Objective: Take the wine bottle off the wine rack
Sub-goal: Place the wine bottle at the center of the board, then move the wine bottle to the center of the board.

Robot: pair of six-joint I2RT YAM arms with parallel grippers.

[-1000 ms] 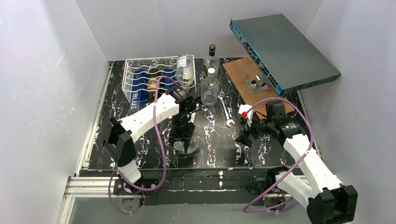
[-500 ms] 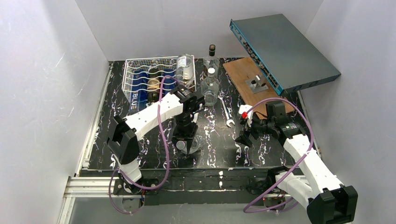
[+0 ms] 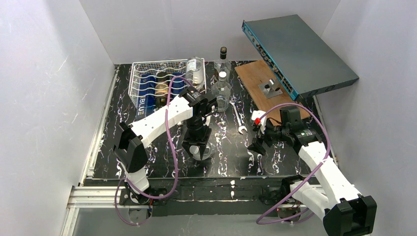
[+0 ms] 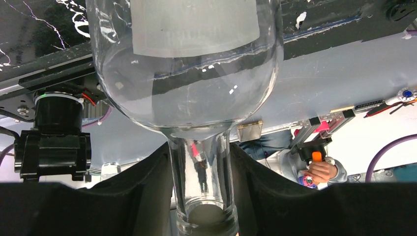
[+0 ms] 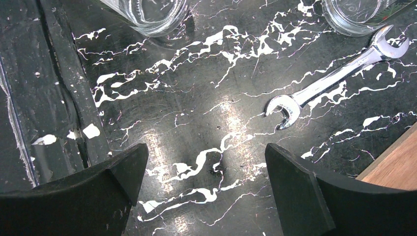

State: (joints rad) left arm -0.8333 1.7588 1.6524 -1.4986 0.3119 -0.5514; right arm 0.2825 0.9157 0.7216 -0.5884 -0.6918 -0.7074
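Observation:
The wine bottle [image 3: 202,150], clear glass with a pale label, stands near the table's front edge, away from the wine rack [image 3: 142,81]. My left gripper [image 3: 196,146] reaches down over it. In the left wrist view the black fingers [image 4: 142,187] press both sides of the bottle's neck [image 4: 201,167], below its round body [image 4: 182,73]. The silver wire rack at the back left holds dark blue bottles and one clear bottle [image 3: 195,73]. My right gripper [image 3: 256,145] hovers over bare table at the right, open and holding nothing [image 5: 206,157].
Two more bottles stand behind the middle, a clear one [image 3: 221,92] and a dark-capped one [image 3: 223,58]. A wrench [image 3: 238,120] [image 5: 334,78] lies beside them. A wooden board [image 3: 255,81] and a tilted teal box [image 3: 300,49] fill the back right. White walls enclose the table.
My left arm's wrist and forearm have shifted slightly back and right above the bottle, which stays at the same front spot. The right arm has not moved.

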